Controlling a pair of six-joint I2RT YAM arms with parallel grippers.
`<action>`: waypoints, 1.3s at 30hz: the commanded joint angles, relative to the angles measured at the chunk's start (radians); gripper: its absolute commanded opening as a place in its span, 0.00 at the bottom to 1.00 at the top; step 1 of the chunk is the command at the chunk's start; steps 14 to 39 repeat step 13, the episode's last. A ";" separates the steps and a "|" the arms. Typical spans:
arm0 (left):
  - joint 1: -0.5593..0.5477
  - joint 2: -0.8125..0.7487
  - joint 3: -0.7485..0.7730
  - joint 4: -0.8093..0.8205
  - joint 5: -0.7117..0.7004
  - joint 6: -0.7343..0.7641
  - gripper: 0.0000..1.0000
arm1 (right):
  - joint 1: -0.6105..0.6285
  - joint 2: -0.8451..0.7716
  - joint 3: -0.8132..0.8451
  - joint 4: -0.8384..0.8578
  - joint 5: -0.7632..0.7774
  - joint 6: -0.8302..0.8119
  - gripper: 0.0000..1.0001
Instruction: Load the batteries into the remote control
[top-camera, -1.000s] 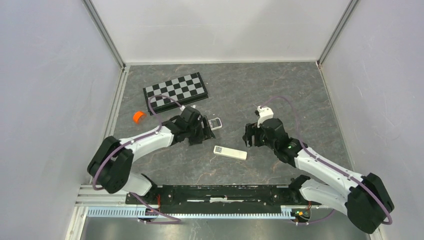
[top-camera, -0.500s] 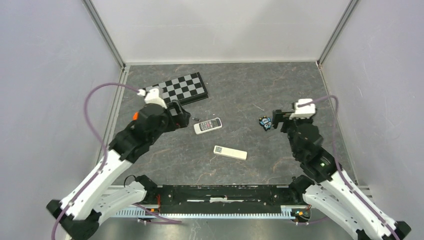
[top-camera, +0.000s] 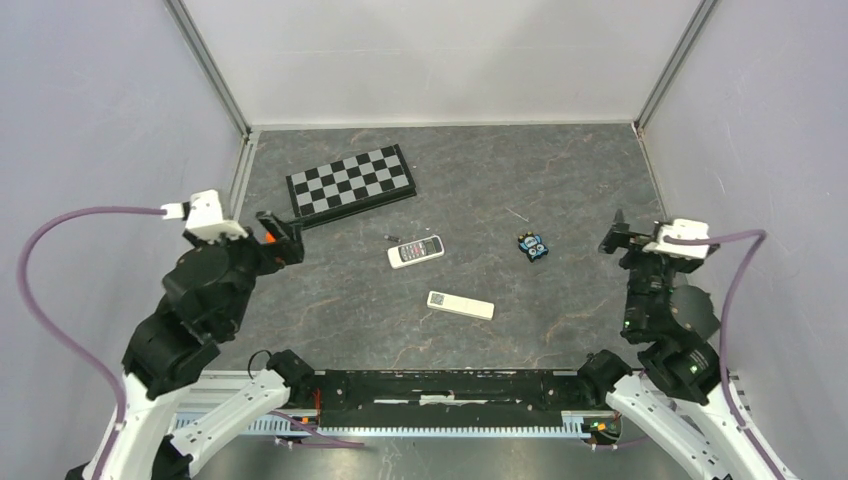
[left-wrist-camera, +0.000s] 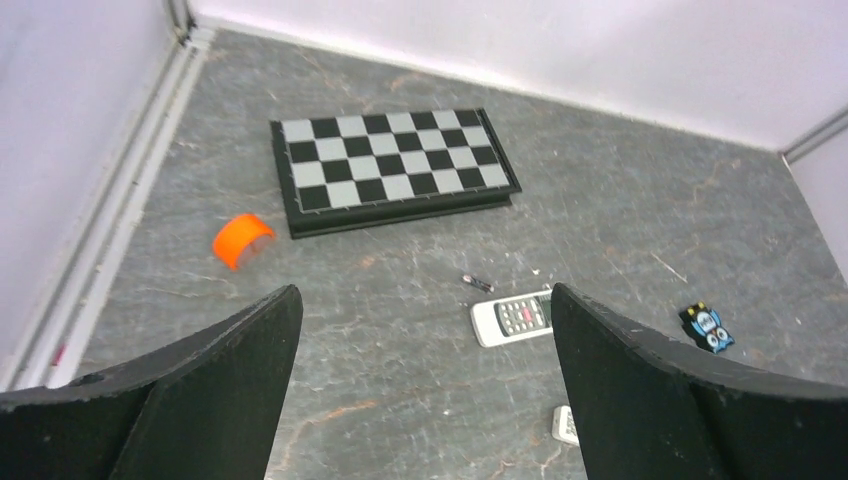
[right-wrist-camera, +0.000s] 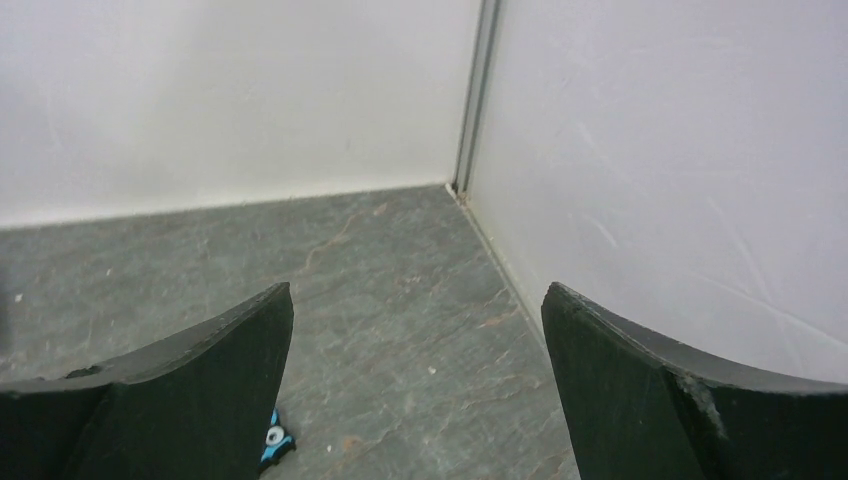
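Observation:
The remote control (top-camera: 460, 304), a slim white bar, lies flat near the table's middle; in the left wrist view only its end (left-wrist-camera: 565, 425) shows beside my finger. One small dark battery (top-camera: 393, 236) lies just left of a wider grey-white remote (top-camera: 415, 251); the left wrist view shows this battery (left-wrist-camera: 477, 283) too. My left gripper (top-camera: 280, 228) hangs open and empty at the left, well away from them, jaws wide (left-wrist-camera: 422, 295). My right gripper (top-camera: 612, 232) is open and empty at the far right, facing the back right corner (right-wrist-camera: 416, 290).
A folded chessboard (top-camera: 350, 182) lies at the back left, with an orange curved piece (left-wrist-camera: 242, 240) in front of it. A small black-and-blue gadget (top-camera: 533, 245) sits right of centre, and peeks out by my right finger (right-wrist-camera: 272, 440). Walls enclose the table on three sides.
Both arms have lifted and swung outward from the table's middle to its sides. Both grippers opened wider. The grey-white remote and the gadget, covered before, now lie in plain sight.

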 joint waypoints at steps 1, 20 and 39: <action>0.003 -0.072 0.054 -0.035 -0.094 0.111 1.00 | -0.004 -0.064 0.042 0.108 0.040 -0.103 0.98; 0.004 -0.129 0.049 -0.053 -0.067 0.095 1.00 | -0.003 -0.107 0.021 0.117 0.027 -0.055 0.98; 0.004 -0.129 0.049 -0.053 -0.067 0.095 1.00 | -0.003 -0.107 0.021 0.117 0.027 -0.055 0.98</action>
